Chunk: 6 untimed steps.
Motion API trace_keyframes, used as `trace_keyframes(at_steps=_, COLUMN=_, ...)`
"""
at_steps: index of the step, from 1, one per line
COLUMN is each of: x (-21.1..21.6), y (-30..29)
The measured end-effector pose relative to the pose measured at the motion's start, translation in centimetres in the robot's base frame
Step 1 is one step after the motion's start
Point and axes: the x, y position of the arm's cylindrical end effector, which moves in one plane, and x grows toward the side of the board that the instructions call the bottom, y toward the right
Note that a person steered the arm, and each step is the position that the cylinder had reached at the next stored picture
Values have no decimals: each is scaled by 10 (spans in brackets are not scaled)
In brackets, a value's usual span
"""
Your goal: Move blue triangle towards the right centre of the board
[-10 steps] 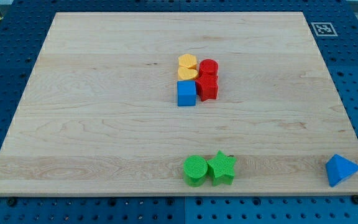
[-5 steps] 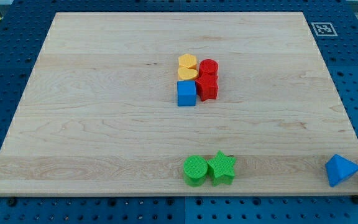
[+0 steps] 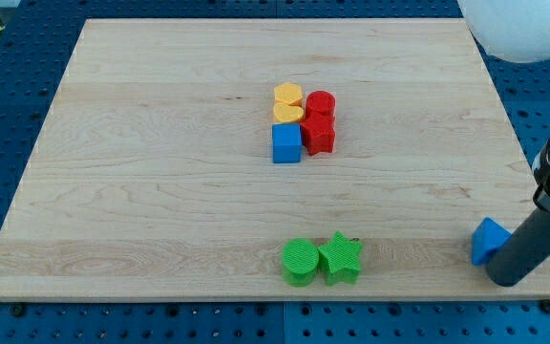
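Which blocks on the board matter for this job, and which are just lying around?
Job: blue triangle, my tip touching it on its right.
Lying about: blue cube, two red blocks, two yellow blocks, green cylinder, green star.

1. Lighting is bright, even and diffuse, apparently from overhead.
2. Shadows under the blocks are short and soft.
3. The board (image 3: pixel 160 191) shows no glare.
4. The white blob (image 3: pixel 528 29) at the view's top right is blurred.
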Motion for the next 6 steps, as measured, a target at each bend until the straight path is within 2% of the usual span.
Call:
trace_keyframes(at_steps=2, x=0, y=23)
trace_keyframes(at_steps=4, x=-13, y=-11)
trace_keyframes(at_steps=6, x=-14, y=-11)
